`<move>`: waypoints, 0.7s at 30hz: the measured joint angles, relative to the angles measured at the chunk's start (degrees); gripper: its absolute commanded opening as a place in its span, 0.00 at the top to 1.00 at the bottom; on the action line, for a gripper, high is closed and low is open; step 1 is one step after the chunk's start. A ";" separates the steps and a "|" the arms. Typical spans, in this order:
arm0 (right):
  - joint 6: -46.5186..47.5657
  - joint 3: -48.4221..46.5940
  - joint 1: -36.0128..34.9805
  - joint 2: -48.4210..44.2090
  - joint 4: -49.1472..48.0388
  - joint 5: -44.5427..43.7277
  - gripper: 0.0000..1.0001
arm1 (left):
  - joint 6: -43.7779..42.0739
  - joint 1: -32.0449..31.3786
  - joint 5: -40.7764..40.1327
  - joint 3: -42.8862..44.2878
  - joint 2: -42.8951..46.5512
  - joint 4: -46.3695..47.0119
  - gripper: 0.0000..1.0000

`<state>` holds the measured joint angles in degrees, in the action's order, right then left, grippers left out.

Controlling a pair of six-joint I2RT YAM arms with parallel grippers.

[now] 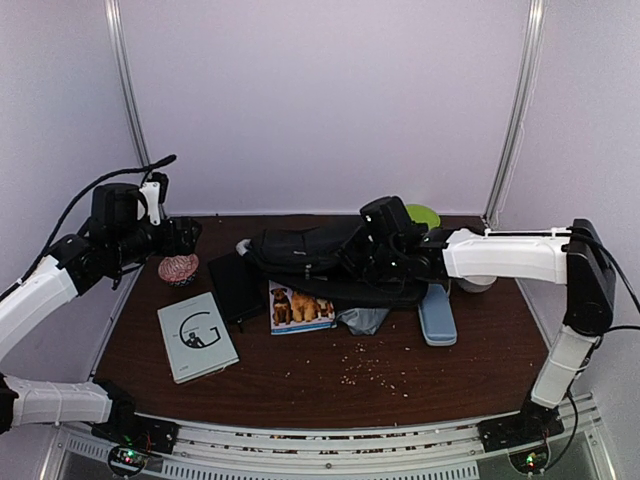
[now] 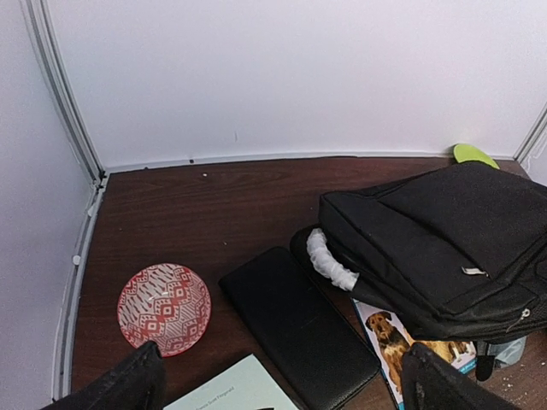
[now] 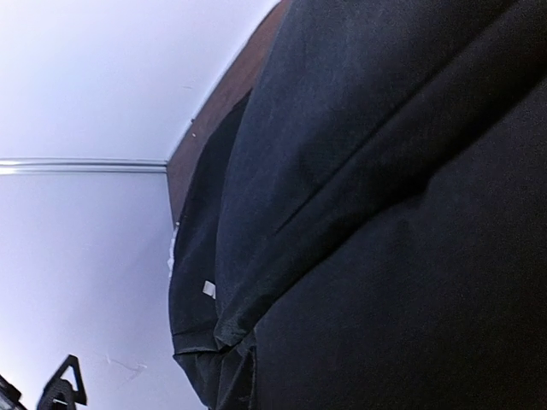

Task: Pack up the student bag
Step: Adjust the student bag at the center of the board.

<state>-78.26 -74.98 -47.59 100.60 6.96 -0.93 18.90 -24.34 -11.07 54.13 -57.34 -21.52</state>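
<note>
Left gripper (image 1: 183, 236) hovers over the table's left rear, fingers spread wide, holding nothing. Red patterned bowl (image 1: 178, 267), grey book (image 1: 197, 336) and black notebook (image 1: 235, 287) sit below it. Student bag (image 1: 300, 248) lies flat at back centre, overlapping the dog picture book (image 1: 300, 307). Right gripper (image 1: 360, 258) is down against the bag's top fabric; fingers hidden, can't tell if pinching. Bag looks soft, floppy, bulky: likely to sag and drag its neighbours. Best hold is probably a zip pull or seam, not the flat panel. Pencil case (image 1: 437, 315) just right.
</note>
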 measured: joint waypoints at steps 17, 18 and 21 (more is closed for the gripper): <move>19.32 19.67 5.53 -13.84 -0.39 9.60 0.98 | -2.91 -3.89 12.68 0.50 -6.47 0.11 0.02; 19.96 20.98 6.14 -13.92 -0.74 10.19 0.94 | -2.86 -4.96 13.33 1.07 -7.89 -0.09 0.03; 21.29 24.30 7.56 -14.29 -2.14 11.87 0.73 | -1.53 -7.61 15.30 3.15 -11.89 -0.61 0.03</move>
<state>-56.97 -50.68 -40.03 86.30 4.82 10.94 17.37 -31.94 4.23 57.28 -69.23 -22.13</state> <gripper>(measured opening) 0.106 0.973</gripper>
